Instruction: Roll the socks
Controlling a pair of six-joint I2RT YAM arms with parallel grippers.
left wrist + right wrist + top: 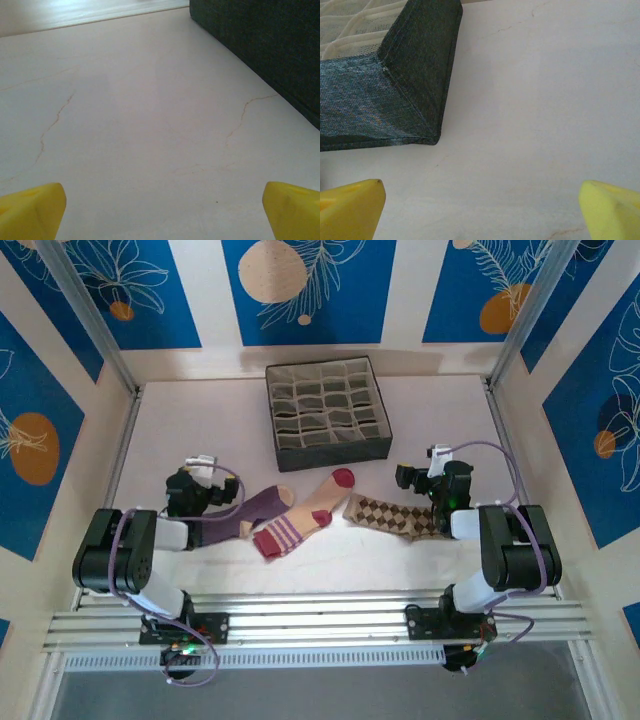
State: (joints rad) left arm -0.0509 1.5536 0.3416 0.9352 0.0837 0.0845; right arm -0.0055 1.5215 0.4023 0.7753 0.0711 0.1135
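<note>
Socks, three of them, lay flat in a row across the near middle of the tabletop (200,410), in front of the grey compartment box (335,450) and between the two arms. The dark purple sock (245,515) was on the left, its cuff end running under the left arm's wrist. The beige sock (312,508) with the maroon toe and striped cuff lay slantwise in the middle, touching the purple one. The diamond-patterned sock (385,513) was on the right, its far end reaching under the right arm's wrist; whether it touched the beige one could not be told. None was rolled yet. The left jaws stood spread wide, yellow fingertips (30,210) well apart with bare tabletop between them, and the right jaws were spread just as wide, their fingertips (352,207) pointing at a corner of the box with nothing held. These socks looked light, soft and limp, so they would likely bunch, fold and slide on the smooth surface rather than turn over neatly. A pinch at the toe end, through both layers, seemed the best hold for starting a roll toward the cuff, with the other jaws pressing the cuff down to stop the fabric from skating away.
</note>
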